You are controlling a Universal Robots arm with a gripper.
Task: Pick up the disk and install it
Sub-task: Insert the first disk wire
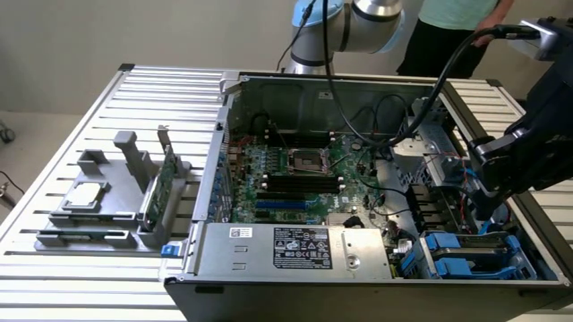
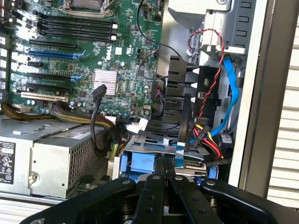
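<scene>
1. A slatted metal table (image 1: 72, 107) carries everything; the open computer case (image 1: 358, 298) lies on its side on it, interior facing up.
2. The robot arm (image 1: 358, 20) rises beyond the case's far wall, with a black cable looping over the case to the gripper.
3. A person in a light green top (image 1: 452, 17) stands past that same far wall.
4. The green motherboard (image 1: 296, 164) covers the floor of the case, in its middle.
5. The silver power supply (image 1: 296, 249) sits along the case's near wall, just in front of the motherboard.
6. A grey fixture (image 1: 90, 215) stands on the table outside the case, off the wall on the exterior view's left.
7. The gripper (image 1: 484, 209) hangs inside the case at the end on the exterior view's right, directly above the drive bay. In the wrist view its jaws are pressed together with nothing between them.
8. The disk (image 1: 470, 253) – blue carrier around a silver body – stands on edge in the bay at the case's near corner on the exterior view's right, next to the power supply and just beneath the fingertips; contact cannot be told.
9. A blue cable and red-and-black wires (image 2: 231, 88) run along the case wall beside the bay.
10. A thin green circuit card (image 1: 160, 194) stands upright in the fixture, on the side nearest the case.
11. A small square silver chip (image 1: 85, 194) rests on the fixture – on its side farther from the case.
</scene>
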